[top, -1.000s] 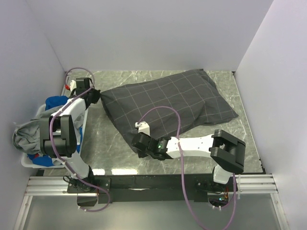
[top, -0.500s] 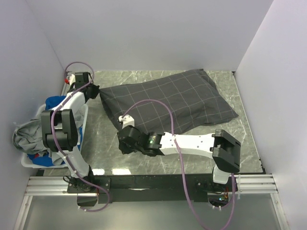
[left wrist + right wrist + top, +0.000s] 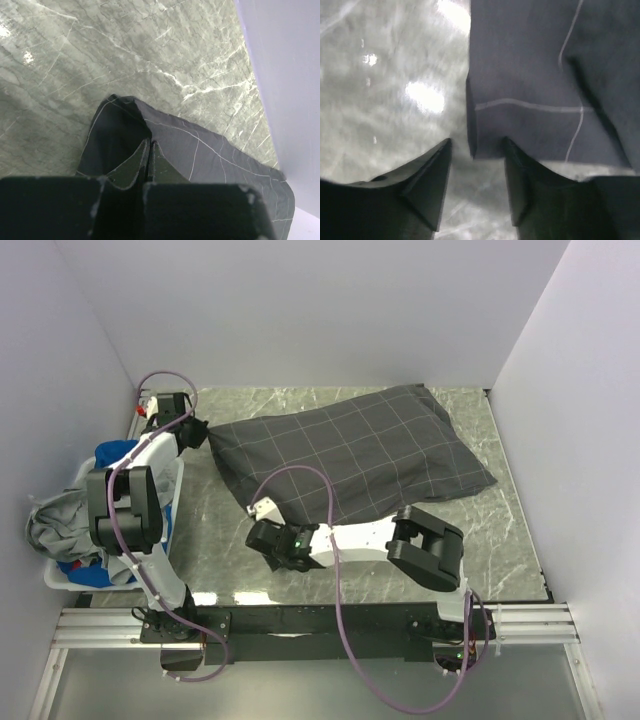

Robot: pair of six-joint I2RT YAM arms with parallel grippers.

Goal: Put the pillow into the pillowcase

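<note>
Where the right arm folds low across the near part of the surface [image 3: 215,530], the right fingers [image 3: 258,522] stand spread, with nothing clamped.

Item: pillowcase [image 3: 350,450], dark charcoal fabric with thin light grid lines. Its near left corner lies on the surface in the gap between those spread tips, and one fold edge runs away from them. Whether either tip touches the cloth cannot be told.

Item: surface, grey-green marble pattern, with bright glare spots beside the right fingers.

Item: white basket [image 3: 55,580], left of the right fingers and nearer than the left fingers. It holds a plain grey garment [image 3: 50,525] and a blue cloth [image 3: 115,452].

Farther back, the left fingers [image 3: 150,150] are pressed together, pinching the pillowcase's left-hand corner, whose tip shows just past them. From that pinch the pillowcase spreads rightward and away across the surface, flat and thin. Its far corner sits near the back wall [image 3: 300,310]. Nothing appears to fill it.
</note>
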